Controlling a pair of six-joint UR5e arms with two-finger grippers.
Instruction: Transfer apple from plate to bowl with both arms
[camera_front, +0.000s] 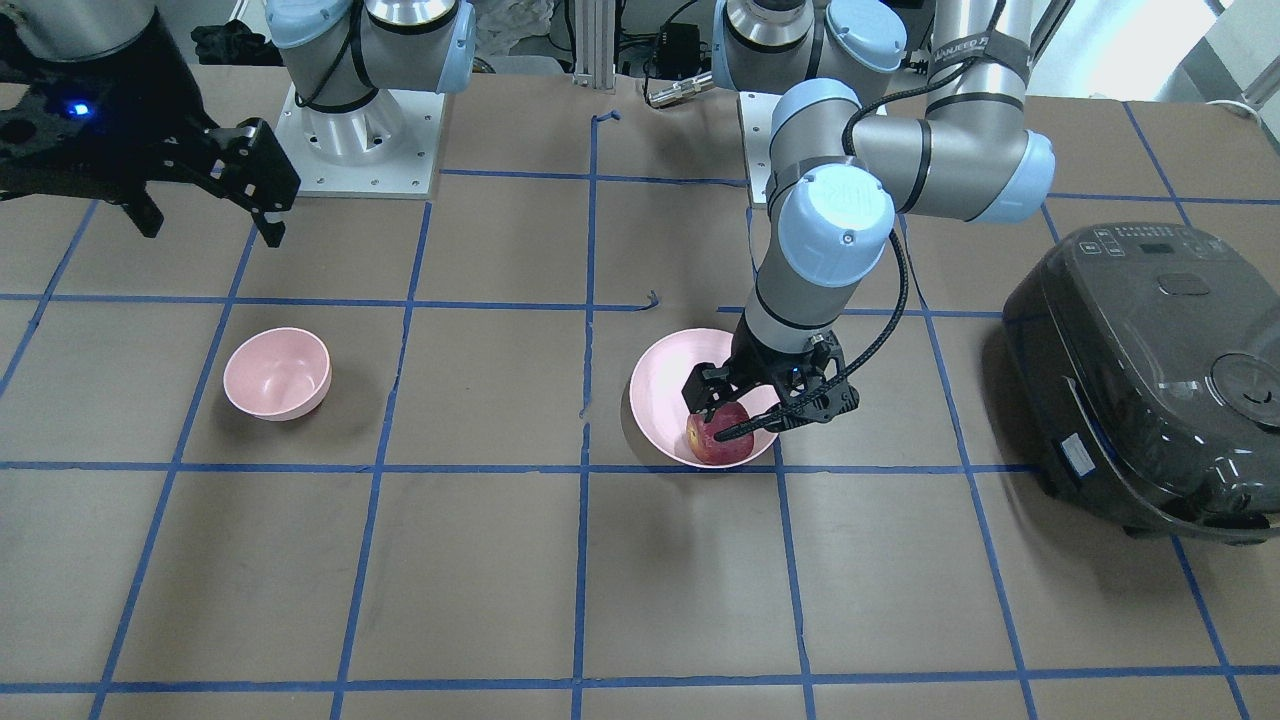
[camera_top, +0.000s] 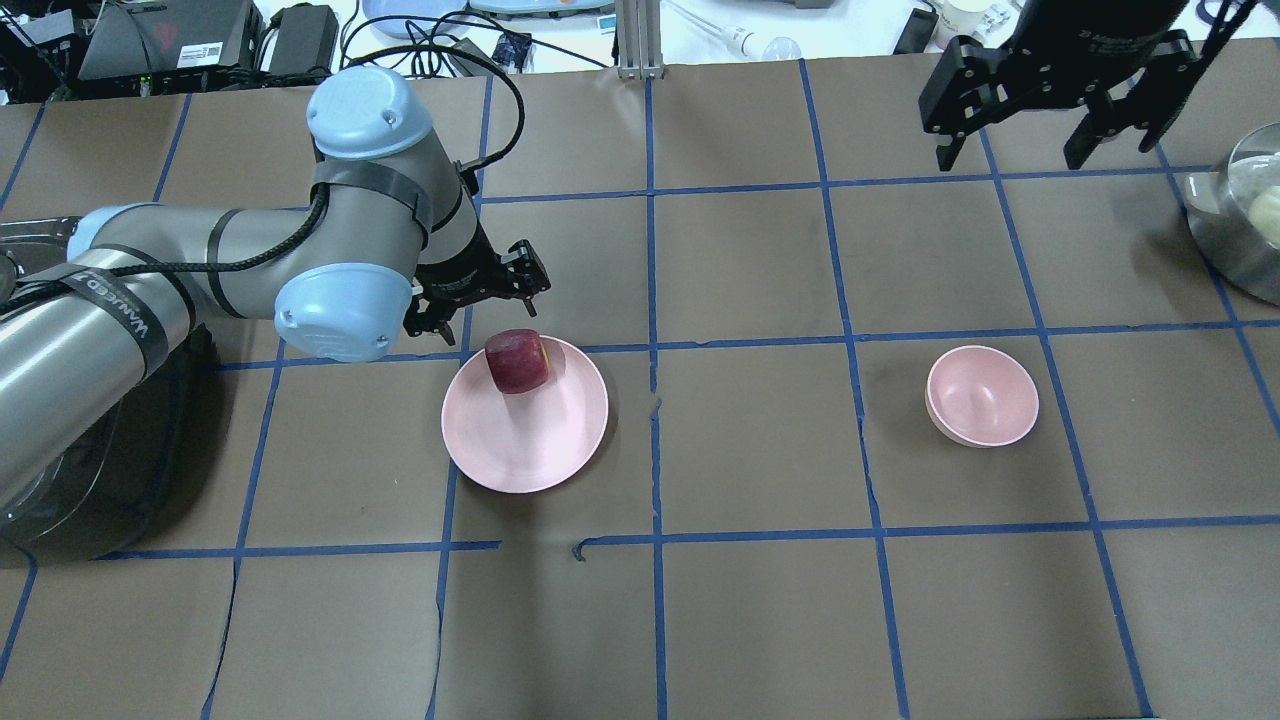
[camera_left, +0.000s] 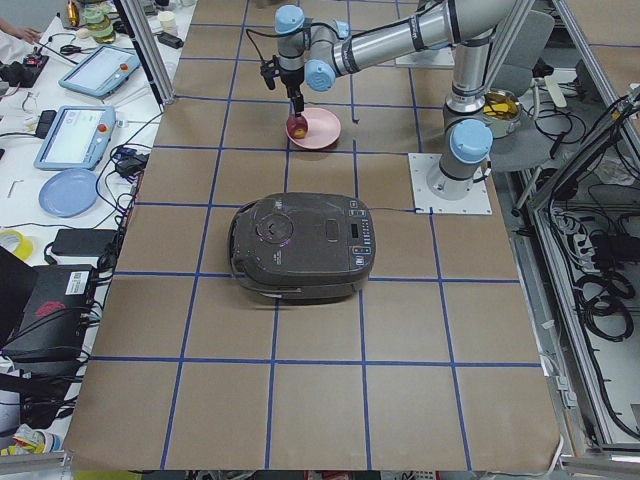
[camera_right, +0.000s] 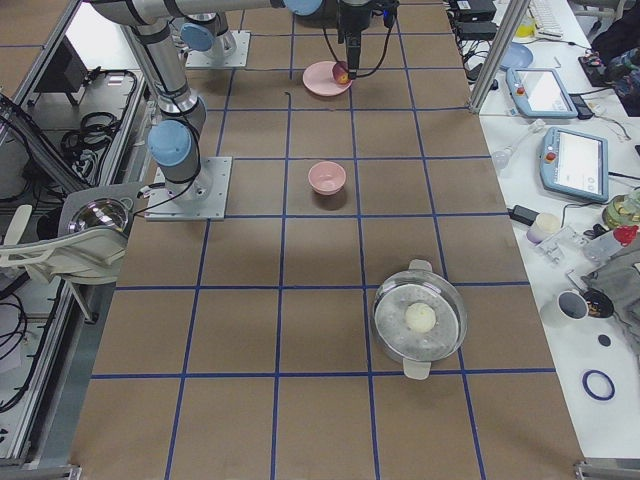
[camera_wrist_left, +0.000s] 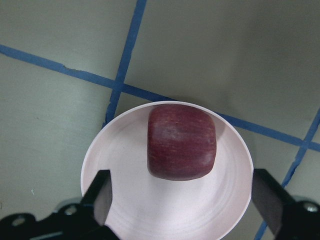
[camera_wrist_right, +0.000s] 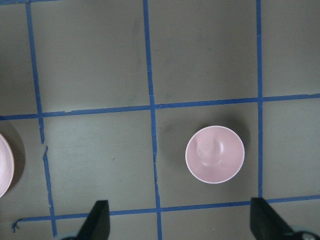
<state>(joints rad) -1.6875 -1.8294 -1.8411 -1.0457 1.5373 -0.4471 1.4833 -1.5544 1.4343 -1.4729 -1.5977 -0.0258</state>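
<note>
Hovering low over the pale pink plate (camera_top: 520, 440), the left claw (camera_top: 480, 305) stands spread wide and grips nothing, while we see the dark red apple (camera_top: 517, 360) resting on the plate near its rim, just ahead of the fingers. We find the right claw (camera_top: 1010, 150) raised high above the brown tabletop (camera_top: 750, 450), likewise open and empty-handed, with the small pink bowl (camera_top: 982, 395) well apart from the plate.

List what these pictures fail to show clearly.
- Front-facing view: the left gripper crosses the apple, hiding part of it.
- Overhead view: the top edge cuts off the right gripper above its fingers.
- Overhead view: the left arm covers much of the rice cooker.
- Side views: apple too small to judge contact.
</note>
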